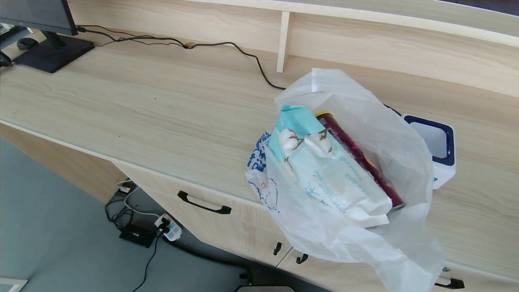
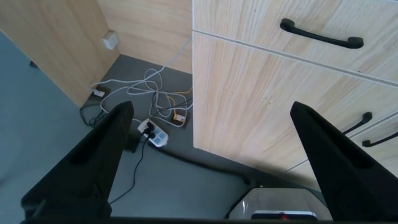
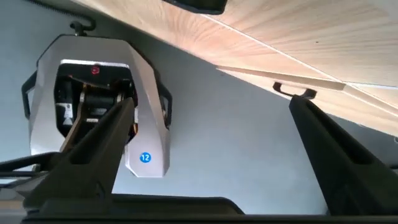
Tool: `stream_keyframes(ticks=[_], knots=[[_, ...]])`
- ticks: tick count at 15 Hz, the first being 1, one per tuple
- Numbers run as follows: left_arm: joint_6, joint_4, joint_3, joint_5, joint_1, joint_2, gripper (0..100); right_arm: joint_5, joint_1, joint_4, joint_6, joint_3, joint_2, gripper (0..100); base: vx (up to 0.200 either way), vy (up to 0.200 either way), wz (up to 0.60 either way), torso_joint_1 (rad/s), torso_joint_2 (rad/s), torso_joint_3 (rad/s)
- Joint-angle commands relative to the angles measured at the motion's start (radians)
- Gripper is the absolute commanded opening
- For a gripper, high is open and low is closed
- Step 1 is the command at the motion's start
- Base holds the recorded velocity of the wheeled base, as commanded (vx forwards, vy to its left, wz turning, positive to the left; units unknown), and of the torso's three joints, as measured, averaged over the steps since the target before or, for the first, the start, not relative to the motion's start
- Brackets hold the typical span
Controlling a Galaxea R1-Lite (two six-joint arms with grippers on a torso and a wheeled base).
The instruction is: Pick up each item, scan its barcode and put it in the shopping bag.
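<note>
Down on the left, the left claw (image 2: 211, 106) hangs below the worktop's edge, facing the drawer fronts, with its two dark fingers (image 2: 115, 146) spread wide and nothing between them. Past it, a white power strip (image 2: 154, 134) lies on the grey floor (image 2: 56, 118) among loose cables, beside the cabinet's corner.

Up on the wooden worktop (image 1: 142, 109), a black monitor (image 1: 36, 14) stands on its flat base at the far left corner. A black cable (image 1: 243, 54) runs from there along the back and curves down toward the right. In the drawer front below the near edge sits a black drawer handle (image 1: 204, 203).

To the right of the middle, the white plastic shopping bag (image 1: 405, 170) lies slumped at the worktop's near edge. Its lower end spills over the edge in front of the drawers. Two things lie inside it, side by side and touching. One is a pale teal pack of tissues (image 1: 320, 162) printed with cotton bolls. On its right is a dark red canister (image 1: 357, 156) with a yellow lid, tilted. Just beyond the bag's right side stands the white barcode scanner (image 1: 436, 148) with its dark blue frame, partly hidden by the plastic.

The right claw (image 3: 211, 102) sits low under the worktop's overhang, its fingers (image 3: 106, 143) held wide apart and gripping nothing.
</note>
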Motion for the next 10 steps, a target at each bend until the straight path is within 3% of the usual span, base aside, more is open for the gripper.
stream_keyframes(ticks=[1,2,3,7,10], knots=[[0.001,0.0,0.0,0.0,-0.002,0.0,100,0.0,-0.189,0.001,-0.004,0.0,-0.254,100,0.0,0.0,0.0,0.0,0.0,0.0],[0.001,0.002,0.0,0.0,-0.002,0.0,100,0.003,-0.288,0.001,-0.016,0.0,-0.302,100,0.0,0.0,0.0,0.0,0.0,0.0],[0.001,0.002,0.0,0.0,-0.002,0.0,100,0.006,-0.319,0.001,-0.027,0.0,-0.336,100,0.0,0.0,0.0,0.0,0.0,0.0],[0.002,0.0,0.0,0.0,-0.002,0.0,100,0.028,-0.29,-0.001,-0.034,0.0,-0.572,100,0.0,0.0,0.0,0.0,0.0,0.0],[0.004,0.0,0.0,0.0,-0.002,0.0,100,0.207,-0.259,-0.001,-0.042,0.01,-0.636,100,0.0,0.0,0.0,0.0,0.0,0.0]])
